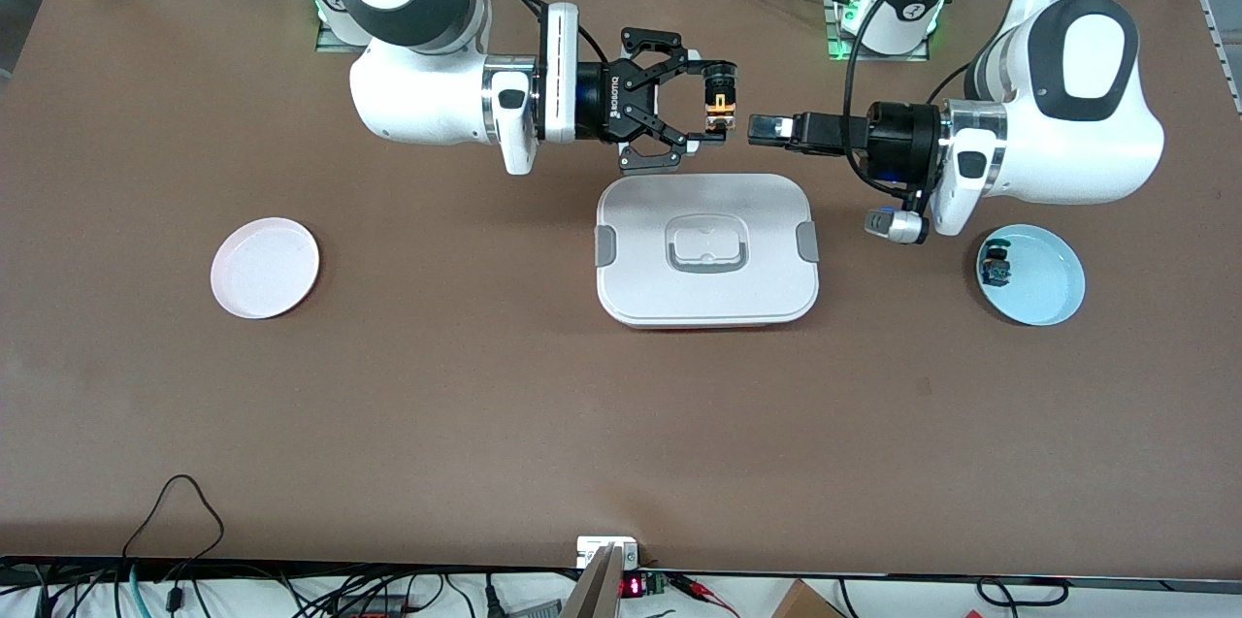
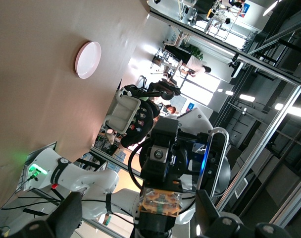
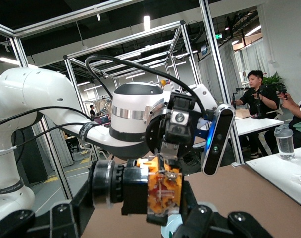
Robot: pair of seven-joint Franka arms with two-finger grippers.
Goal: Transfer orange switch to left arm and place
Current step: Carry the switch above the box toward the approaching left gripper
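Note:
My right gripper (image 1: 718, 102) is shut on the orange switch (image 1: 718, 104) and holds it in the air over the table, just past the box's edge nearest the robots' bases. The white box (image 1: 706, 249) lies shut in the middle of the table. My left gripper (image 1: 765, 128) points at the switch with a small gap between them. In the left wrist view its fingers stand wide apart and the switch (image 2: 163, 206) shows between them, farther out. The right wrist view shows the switch (image 3: 160, 191) clamped between my right gripper's (image 3: 135, 198) fingers.
A blue plate (image 1: 1030, 274) with a small blue-and-green switch (image 1: 995, 267) sits toward the left arm's end of the table. A pink plate (image 1: 265, 267) sits toward the right arm's end and also shows in the left wrist view (image 2: 88, 59).

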